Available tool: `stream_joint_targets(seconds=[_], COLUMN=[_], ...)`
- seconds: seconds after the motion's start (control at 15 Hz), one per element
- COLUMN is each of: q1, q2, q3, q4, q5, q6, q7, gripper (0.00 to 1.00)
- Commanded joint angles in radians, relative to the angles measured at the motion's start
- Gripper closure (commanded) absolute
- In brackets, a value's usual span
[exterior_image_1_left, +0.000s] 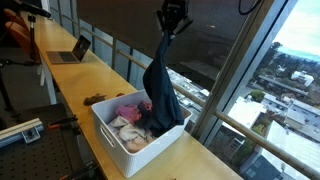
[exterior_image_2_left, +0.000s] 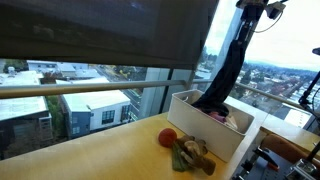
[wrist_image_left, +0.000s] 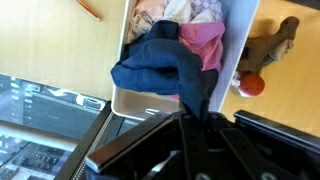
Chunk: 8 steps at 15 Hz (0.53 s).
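Gripper (exterior_image_1_left: 171, 30) is clamped on a dark blue garment (exterior_image_1_left: 162, 85) hanging below it, tail in the white laundry bin (exterior_image_1_left: 108, 140). Looks like the lowering step. The next move is to release the garment into the bin.

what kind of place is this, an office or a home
Probably an office or lab high in a building: a long wooden counter runs along tall windows over city rooftops, with an open laptop on it. The gripper holds a dark garment above a white bin.
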Motion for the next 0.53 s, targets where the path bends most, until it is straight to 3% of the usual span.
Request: stream_joint_targets(seconds=[0.0, 0.47], q1=[0.008, 0.012], q2=[-0.041, -0.037], q3=[-0.011, -0.008], q4=[-0.067, -0.185], q5=[0.011, 0.014], q6=[0.029, 0.109], q7=[0.001, -0.005], gripper=[0.99, 0.99])
